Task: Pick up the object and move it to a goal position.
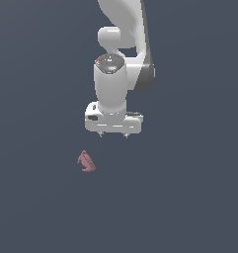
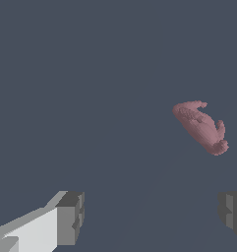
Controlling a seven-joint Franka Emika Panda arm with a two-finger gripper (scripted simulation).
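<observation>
The object (image 1: 85, 162) is a small dusty pink-red lump with a hooked end, lying on the dark grey floor. In the exterior view it lies below the white gripper (image 1: 113, 135) and toward the exterior view's left, well apart from it. The wrist view shows the object (image 2: 201, 127) ahead of the two grey fingertips (image 2: 71, 216), outside the gap between them. The gripper (image 2: 152, 214) is open, with a wide gap and nothing between its fingers.
The white arm (image 1: 121, 44) hangs down from the top of the exterior view. Around it lies only flat dark grey floor (image 1: 189, 197), with no other objects or edges in view.
</observation>
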